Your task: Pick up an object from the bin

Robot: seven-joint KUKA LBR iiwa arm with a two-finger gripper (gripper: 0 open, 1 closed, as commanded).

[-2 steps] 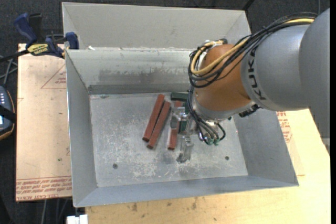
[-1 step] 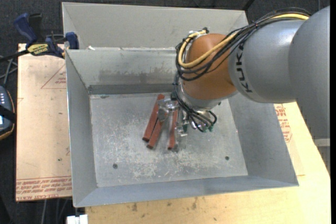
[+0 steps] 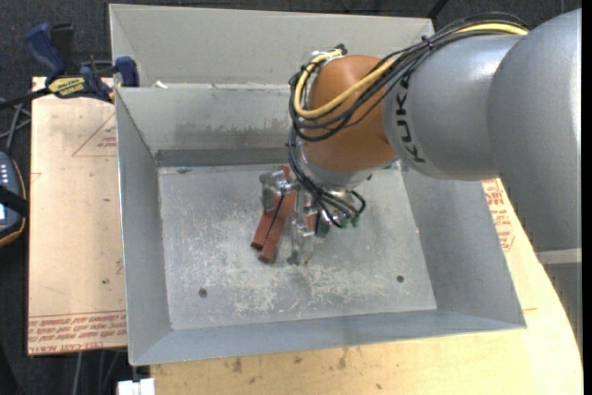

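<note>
- Bin point(image 3: 222, 120): plain grey metal; floor flecked with pale scuffs and white specks.
- Flat strip point(image 3: 269, 234), mid-bin: reddish-brown, darker along one edge.
- Tool point(image 3: 298, 247): bare silver metal, with a touch of green wiring beside it.
- Wrist cover point(image 3: 347, 129): glossy orange-brown.
- Cables point(image 3: 314, 111): yellow and black.
- Arm point(image 3: 490, 106): silver-grey, black KUKA lettering.
</note>
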